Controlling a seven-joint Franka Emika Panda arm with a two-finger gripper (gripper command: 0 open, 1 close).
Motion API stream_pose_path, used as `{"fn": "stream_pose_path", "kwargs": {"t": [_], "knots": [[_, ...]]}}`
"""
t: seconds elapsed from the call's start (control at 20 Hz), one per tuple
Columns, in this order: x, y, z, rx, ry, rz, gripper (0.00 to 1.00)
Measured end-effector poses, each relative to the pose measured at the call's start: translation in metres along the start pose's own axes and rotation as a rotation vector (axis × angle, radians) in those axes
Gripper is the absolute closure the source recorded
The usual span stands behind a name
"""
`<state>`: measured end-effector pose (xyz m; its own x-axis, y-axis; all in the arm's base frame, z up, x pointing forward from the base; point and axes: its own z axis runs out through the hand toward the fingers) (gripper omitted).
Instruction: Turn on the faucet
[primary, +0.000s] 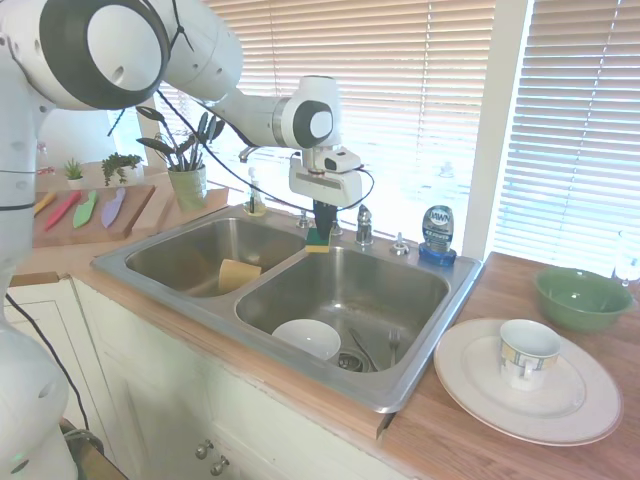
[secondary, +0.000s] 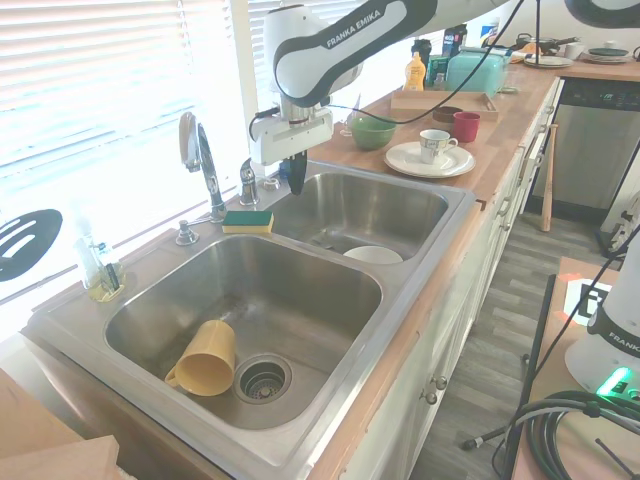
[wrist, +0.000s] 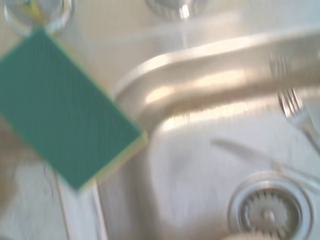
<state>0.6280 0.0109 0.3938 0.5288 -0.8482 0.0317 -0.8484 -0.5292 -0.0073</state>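
- We see the chrome faucet (secondary: 203, 160) rising from the sink's (secondary: 420, 290) back ledge, behind the divider.
- The gripper (secondary: 296, 178) hangs just beside its small lever handle (secondary: 247, 181); its fingers are closed together.
- A green sponge (secondary: 248, 220) lies on the ledge between them.

**Operator:** What crowds the faucet handle (secondary: 248, 181)?

**Inspector:** You have the sponge (secondary: 248, 221) lying on the sink divider just beside it, the spout (secondary: 200, 160) behind, and the soap bottle (primary: 438, 234) farther along the ledge. Above the handle, you have open room.
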Motion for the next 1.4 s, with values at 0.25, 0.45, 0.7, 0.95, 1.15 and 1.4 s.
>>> {"fn": "stream_pose_path", "kwargs": {"t": [0.25, 0.45, 0.7, 0.95, 1.15, 1.4], "knots": [[-0.013, 0.026, -0.007, -0.008, -0.016, 0.006, 1.0], [-0.015, 0.027, -0.008, -0.006, -0.016, 0.003, 1.0], [-0.01, 0.025, -0.008, 0.007, -0.008, 0.008, 1.0], [0.005, 0.0, -0.011, 0.051, 0.019, 0.01, 1.0], [0.024, -0.026, -0.006, 0.076, 0.023, 0.024, 1.0], [0.044, -0.047, 0.0, 0.104, 0.031, 0.025, 1.0]]}}
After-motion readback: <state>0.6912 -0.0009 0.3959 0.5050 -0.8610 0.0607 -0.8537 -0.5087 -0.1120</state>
